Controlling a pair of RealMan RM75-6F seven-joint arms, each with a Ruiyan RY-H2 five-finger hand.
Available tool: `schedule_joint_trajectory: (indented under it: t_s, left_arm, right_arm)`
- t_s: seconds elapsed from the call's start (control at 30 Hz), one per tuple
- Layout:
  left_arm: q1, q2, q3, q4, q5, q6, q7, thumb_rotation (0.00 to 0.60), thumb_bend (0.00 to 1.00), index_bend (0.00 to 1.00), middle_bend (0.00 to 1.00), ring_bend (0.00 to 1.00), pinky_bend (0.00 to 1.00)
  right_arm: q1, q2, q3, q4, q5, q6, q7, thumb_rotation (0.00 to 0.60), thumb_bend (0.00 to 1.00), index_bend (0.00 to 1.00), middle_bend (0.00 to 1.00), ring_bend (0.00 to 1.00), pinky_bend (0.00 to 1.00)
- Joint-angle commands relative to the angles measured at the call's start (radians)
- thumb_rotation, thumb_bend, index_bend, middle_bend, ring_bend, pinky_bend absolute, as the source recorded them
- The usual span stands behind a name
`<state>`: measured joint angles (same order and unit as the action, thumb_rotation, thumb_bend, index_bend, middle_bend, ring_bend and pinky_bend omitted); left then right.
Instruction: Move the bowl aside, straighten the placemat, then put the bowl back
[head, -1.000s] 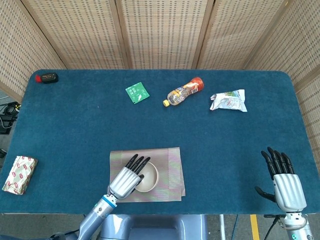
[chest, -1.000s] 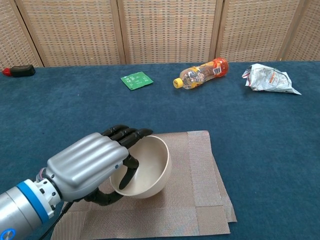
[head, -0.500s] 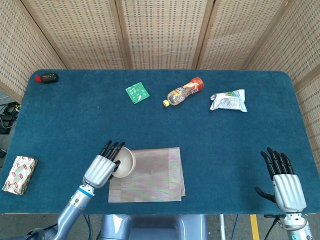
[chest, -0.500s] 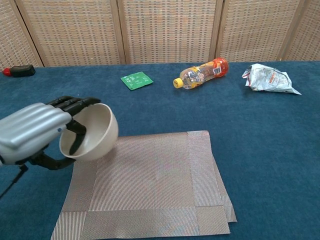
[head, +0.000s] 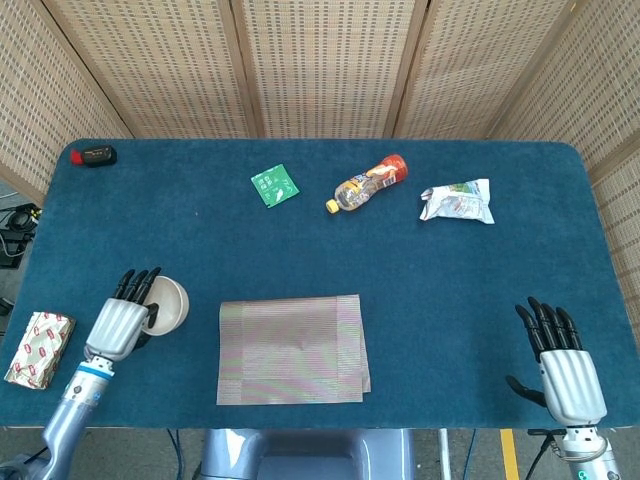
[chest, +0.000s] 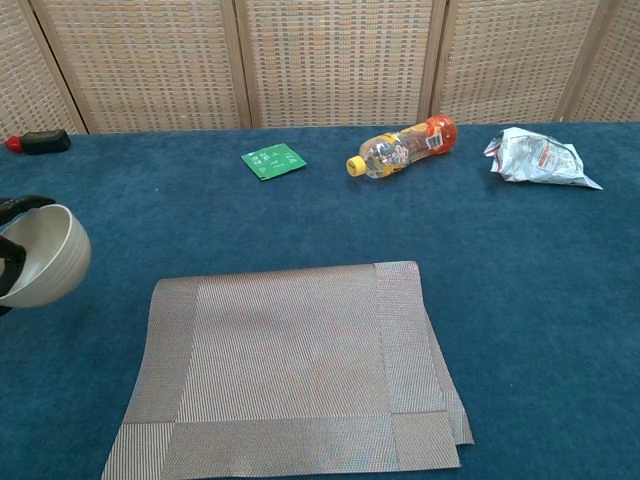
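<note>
Bowl (head: 165, 304) sits in the grip of the left hand (head: 124, 322), tipped on its side with the fingers (head: 138, 284) hooked over its rim, just left of the placemat (head: 291, 348) and clear of it, over the blue table (head: 320, 240). The placemat lies bare near the front edge, folded over along its far edge in a doubled layer (the lower right corner shows two edges in the chest view). The right hand (head: 560, 362) rests far off at the front right corner, holding nothing, fingers straight and slightly apart.
</note>
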<state>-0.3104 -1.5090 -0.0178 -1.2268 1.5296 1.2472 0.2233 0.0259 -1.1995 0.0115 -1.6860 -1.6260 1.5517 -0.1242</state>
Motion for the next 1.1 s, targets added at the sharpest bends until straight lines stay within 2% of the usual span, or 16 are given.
schedule_joint_trajectory:
  t_s: [0.03,0.17,0.37,0.73,0.97,1.1]
  left_arm:
    - [0.023,0.005,0.020,0.062,-0.007,0.009,-0.048,0.600,0.40,0.67,0.00,0.00,0.00]
    - [0.031,0.009,0.030,0.109,-0.021,-0.007,-0.072,0.600,0.40,0.66,0.00,0.00,0.00]
    - [0.033,0.017,0.030,0.123,-0.041,-0.026,-0.077,0.600,0.39,0.60,0.00,0.00,0.00]
    - [0.031,0.026,0.030,0.109,-0.064,-0.054,-0.069,0.600,0.34,0.34,0.00,0.00,0.00]
    - [0.038,0.069,0.039,0.066,-0.055,-0.042,-0.090,0.600,0.20,0.03,0.00,0.00,0.00]
    - [0.044,0.113,0.041,0.021,-0.042,-0.017,-0.109,0.600,0.16,0.00,0.00,0.00,0.00]
  right_arm:
    - [-0.001,-0.001,0.000,0.000,-0.001,0.001,-0.003,0.600,0.16,0.00,0.00,0.00,0.00]
    - [0.000,-0.003,-0.001,0.000,-0.004,0.003,0.000,0.600,0.16,0.00,0.00,0.00,0.00]
    - [-0.001,-0.005,0.000,0.005,-0.007,0.006,0.006,0.600,0.15,0.00,0.00,0.00,0.00]
    - [-0.001,-0.007,-0.001,0.008,-0.017,0.013,0.011,0.600,0.16,0.00,0.00,0.00,0.00]
    - [-0.002,-0.007,-0.002,0.008,-0.019,0.016,0.011,0.600,0.16,0.00,0.00,0.00,0.00]
    - [-0.003,-0.007,-0.002,0.007,-0.021,0.018,0.011,0.600,0.16,0.00,0.00,0.00,0.00]
